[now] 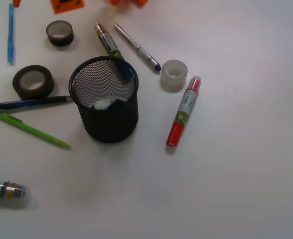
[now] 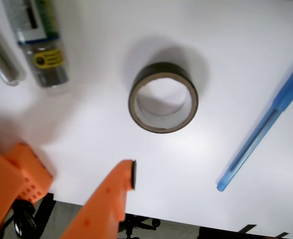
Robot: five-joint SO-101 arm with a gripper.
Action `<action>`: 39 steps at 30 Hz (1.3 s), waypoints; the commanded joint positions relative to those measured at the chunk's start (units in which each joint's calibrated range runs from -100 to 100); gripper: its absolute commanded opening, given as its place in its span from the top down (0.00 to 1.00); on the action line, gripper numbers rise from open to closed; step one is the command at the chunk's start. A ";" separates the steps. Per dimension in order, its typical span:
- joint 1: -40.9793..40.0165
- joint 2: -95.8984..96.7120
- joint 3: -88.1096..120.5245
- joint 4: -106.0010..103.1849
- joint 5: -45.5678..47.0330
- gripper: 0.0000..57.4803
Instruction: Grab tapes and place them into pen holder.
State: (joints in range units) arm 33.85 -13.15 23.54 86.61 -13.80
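The black mesh pen holder (image 1: 106,117) stands mid-table with something white (image 1: 105,103) at its bottom. Three tape rolls lie around it: a small dark roll (image 1: 60,33) at the back left, a larger dark roll (image 1: 33,82) at the left, and a translucent white roll (image 1: 174,75) at the right. My orange gripper (image 1: 96,2) is at the top edge, only partly in view. In the wrist view the small dark roll (image 2: 163,97) lies flat beyond my gripper (image 2: 196,191), untouched. One padded finger (image 2: 129,177) shows, the jaws are wide apart and empty.
A blue pen (image 1: 10,32) (image 2: 266,124) lies left of the small roll. A green-and-silver marker (image 1: 106,42) (image 2: 39,42) and a silver pen (image 1: 136,47) lie behind the holder. A red marker (image 1: 184,112), a green pen (image 1: 32,130) and a dark blue pen (image 1: 29,103) lie nearby.
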 commanded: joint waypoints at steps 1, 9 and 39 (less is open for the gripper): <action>3.27 6.23 -2.43 -5.16 -0.20 0.30; 6.49 17.28 -1.98 -13.12 1.17 0.31; 1.55 28.84 -2.89 -18.02 2.64 0.99</action>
State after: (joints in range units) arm 35.85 15.59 22.91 68.47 -11.94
